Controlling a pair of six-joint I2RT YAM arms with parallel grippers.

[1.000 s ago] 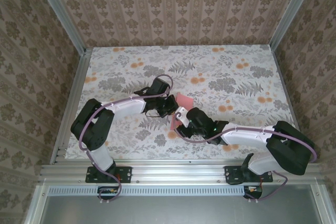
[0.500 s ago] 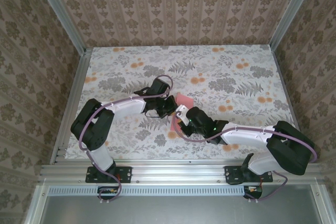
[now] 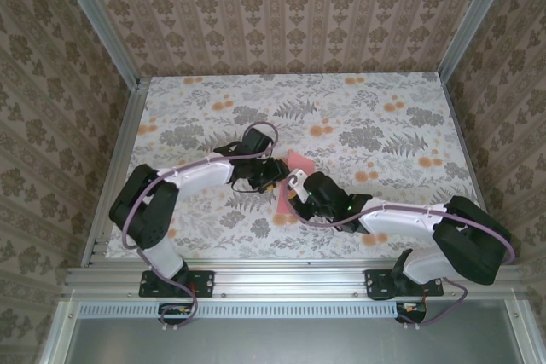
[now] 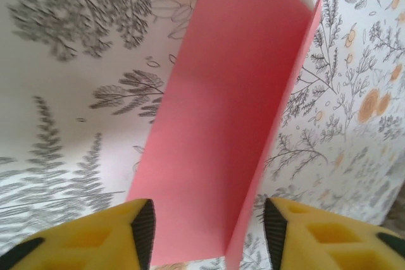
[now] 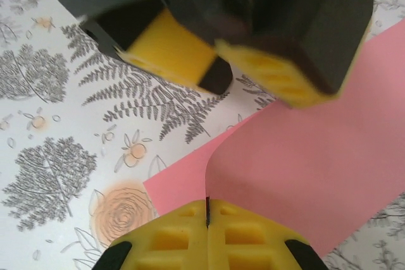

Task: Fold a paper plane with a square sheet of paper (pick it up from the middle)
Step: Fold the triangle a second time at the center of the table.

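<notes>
The square sheet of paper (image 3: 299,162), salmon pink, lies mid-table bent along one lengthwise fold; no paper plane shape is in view. In the left wrist view one panel of the paper (image 4: 221,112) lies flat and a flap stands up on the right. My left gripper (image 4: 209,231) is open, its pads straddling the near end of the fold without touching it. My right gripper (image 5: 207,210) is shut on the raised edge of the paper (image 5: 316,169), facing the left gripper's fingers (image 5: 168,52). From above, the left gripper (image 3: 271,175) and right gripper (image 3: 294,187) meet over the sheet.
The floral tablecloth (image 3: 367,125) covers the table, which patterned walls (image 3: 281,6) close in on three sides. A metal rail (image 3: 281,274) runs along the near edge by the arm bases. Both arms crowd the table's middle.
My left gripper has opened and let go of the paper. My right gripper has shut on the paper's raised edge. Both arms have barely shifted.
</notes>
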